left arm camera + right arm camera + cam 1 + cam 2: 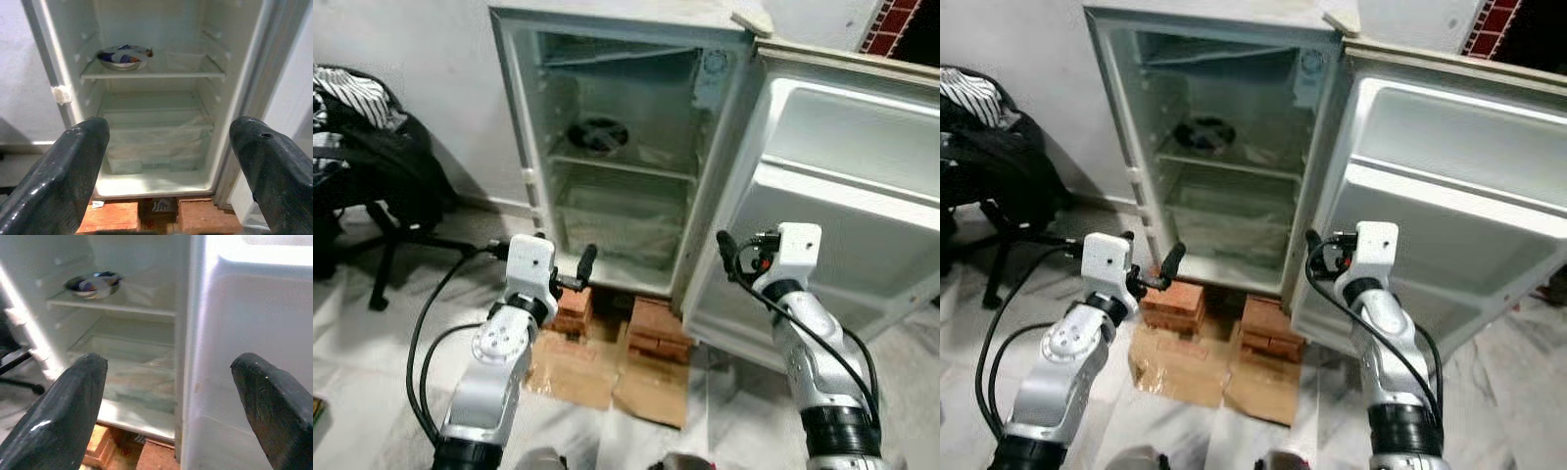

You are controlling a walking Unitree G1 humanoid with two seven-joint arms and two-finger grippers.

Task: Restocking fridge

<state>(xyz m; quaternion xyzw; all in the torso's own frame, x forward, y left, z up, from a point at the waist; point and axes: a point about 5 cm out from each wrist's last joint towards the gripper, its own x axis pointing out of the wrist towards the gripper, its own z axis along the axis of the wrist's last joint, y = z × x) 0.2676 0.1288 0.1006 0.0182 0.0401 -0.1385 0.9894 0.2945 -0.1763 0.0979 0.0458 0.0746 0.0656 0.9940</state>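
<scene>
A small white fridge (617, 147) stands open against a pale wall, its door (832, 196) swung wide to the right and its base raised on two stacks of red bricks (651, 328) set on flattened cardboard (607, 377) over a marble floor. Inside, a metal bowl (123, 57) holding a packet sits at the left end of the middle shelf (161, 73), toward the back; below it a clear drawer (156, 132) spans the bottom compartment. A black office chair (372, 186) draped with clothing stands at the left, beside the wall. Both silver arms are raised before the cabinet. The left gripper (570, 269) hovers just in front of the fridge's lower left corner, above the bricks, its two black fingers (58, 176) spread apart and holding nothing. The right gripper (739, 257) hangs near the lower edge of the door, beside the hinge side of the cabinet, its fingers (56, 416) likewise parted and empty.
</scene>
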